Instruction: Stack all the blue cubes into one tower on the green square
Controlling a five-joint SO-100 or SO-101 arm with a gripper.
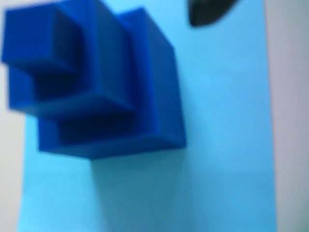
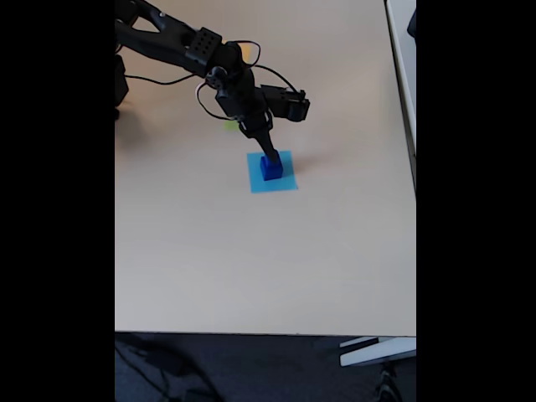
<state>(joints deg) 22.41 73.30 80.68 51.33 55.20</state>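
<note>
Three blue cubes [image 1: 159,96] stand stacked, large to small, seen blurred from above in the wrist view. The tower [image 2: 270,167] rests on a flat light-blue square [image 2: 285,182], not on the green square. A lime-green sliver of the green square [image 2: 228,126] peeks out from under the arm in the fixed view. My gripper [image 2: 265,152] points down right over the tower's top. One black fingertip [image 1: 207,12] shows at the upper edge of the wrist view, clear of the cubes. The jaws are part open.
An orange-yellow patch [image 2: 244,52] lies behind the arm. The beige table [image 2: 251,268] ends at its right edge near another surface [image 2: 402,50] and at its front edge. A white object [image 2: 377,352] sits below the front edge.
</note>
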